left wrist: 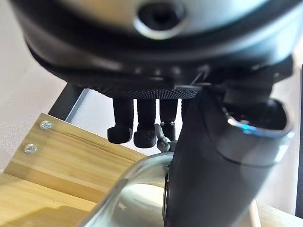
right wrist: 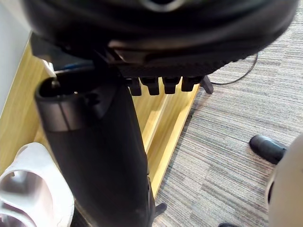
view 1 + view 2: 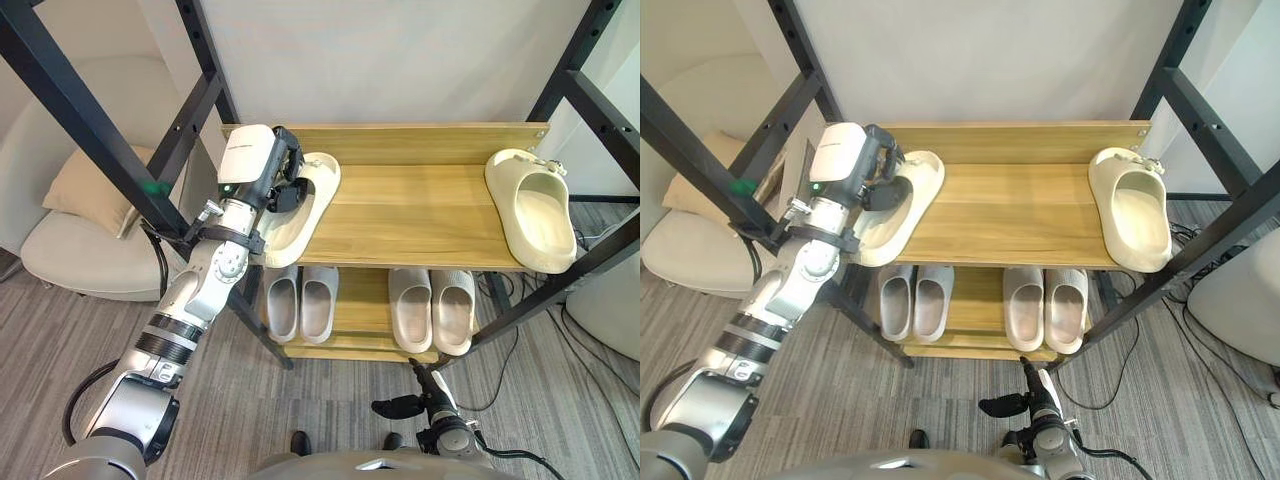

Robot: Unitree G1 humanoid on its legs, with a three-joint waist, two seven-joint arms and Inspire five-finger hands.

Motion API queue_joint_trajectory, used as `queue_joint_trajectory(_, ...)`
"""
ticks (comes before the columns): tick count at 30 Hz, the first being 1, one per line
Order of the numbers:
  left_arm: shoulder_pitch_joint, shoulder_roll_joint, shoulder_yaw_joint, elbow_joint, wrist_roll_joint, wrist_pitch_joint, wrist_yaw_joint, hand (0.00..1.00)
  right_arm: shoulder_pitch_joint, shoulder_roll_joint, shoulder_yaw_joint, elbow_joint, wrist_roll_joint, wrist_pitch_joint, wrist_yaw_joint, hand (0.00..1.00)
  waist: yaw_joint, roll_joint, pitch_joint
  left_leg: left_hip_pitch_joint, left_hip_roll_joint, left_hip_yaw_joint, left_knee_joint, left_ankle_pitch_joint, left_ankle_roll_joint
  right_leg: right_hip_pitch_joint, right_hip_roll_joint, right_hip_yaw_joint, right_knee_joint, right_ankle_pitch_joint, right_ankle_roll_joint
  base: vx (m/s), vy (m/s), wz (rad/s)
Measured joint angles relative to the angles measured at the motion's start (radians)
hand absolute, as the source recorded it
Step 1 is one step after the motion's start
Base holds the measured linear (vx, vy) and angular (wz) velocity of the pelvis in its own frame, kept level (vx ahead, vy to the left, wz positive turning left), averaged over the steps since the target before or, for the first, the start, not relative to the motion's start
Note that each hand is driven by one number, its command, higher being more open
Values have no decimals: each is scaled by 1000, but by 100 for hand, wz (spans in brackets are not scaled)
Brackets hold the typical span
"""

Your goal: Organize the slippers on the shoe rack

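Note:
On the wooden top shelf (image 3: 410,215) of the rack, a cream slipper (image 3: 312,215) lies at the left end, its heel hanging over the front edge. My left hand (image 3: 285,178) is on it, fingers (image 1: 142,127) curled over the upper and the thumb against the rim (image 1: 125,189). Its mate, a second cream slipper (image 3: 530,210), lies at the right end of the same shelf, toe toward the wall. My right hand (image 3: 400,407) hangs low over the carpet in front of the rack, relaxed and holding nothing.
The lower shelf (image 3: 350,345) holds two pairs of grey slippers (image 3: 300,302) (image 3: 432,308) side by side. Black metal frame posts (image 3: 90,130) (image 3: 590,90) slant past both ends of the rack. A pale armchair with a cushion (image 3: 85,190) stands at the left.

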Motion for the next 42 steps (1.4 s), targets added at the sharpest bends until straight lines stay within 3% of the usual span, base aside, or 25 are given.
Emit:
queue_joint_trajectory(8, -64, -106, -115, -47, -54, 10, -2, 0, -4, 9, -21, -6, 2, 6, -12, 100, -15, 9, 5, -2, 0, 30, 0, -5, 4, -14, -1, 32, 1, 4, 3, -2, 5, -11)
queue_joint_trajectory(16, -171, -183, -138, -47, -76, 13, 1, 0, -7, 9, -37, -21, 23, 7, -23, 100, -45, 39, 13, -10, 2, 56, 0, -9, 4, -39, 1, 64, 1, 7, 2, -10, 2, -12)
queue_joint_trajectory(23, -228, -210, -150, -13, -76, 27, 3, 0, -8, 4, -38, -31, 39, 7, -30, 100, -57, 59, 17, -16, 3, 58, 0, -9, 4, -52, 1, 79, 1, 7, 2, -4, -2, -6)
queue_joint_trajectory(30, -235, -210, -150, 28, -76, 36, 4, 0, -7, 3, -38, -35, 40, 7, -39, 100, -62, 61, 17, -18, 3, 58, 0, -9, 4, -56, 0, 81, 1, 7, 2, -5, 0, 0)
queue_joint_trajectory(31, -235, -210, -150, 43, -75, 38, 4, 100, -6, 3, -39, -38, 40, 7, -40, 100, -64, 61, 17, -23, 3, 57, 0, -9, 4, -62, 0, 80, 1, 8, 3, 0, 0, 0)
queue_joint_trajectory(42, -253, -223, -150, 109, -75, 59, 4, 100, -6, 5, -56, -40, 41, -1, -44, 100, -75, 62, 18, -36, 0, 55, 0, -9, 4, -73, -2, 78, 1, 9, 4, 0, 0, 0)
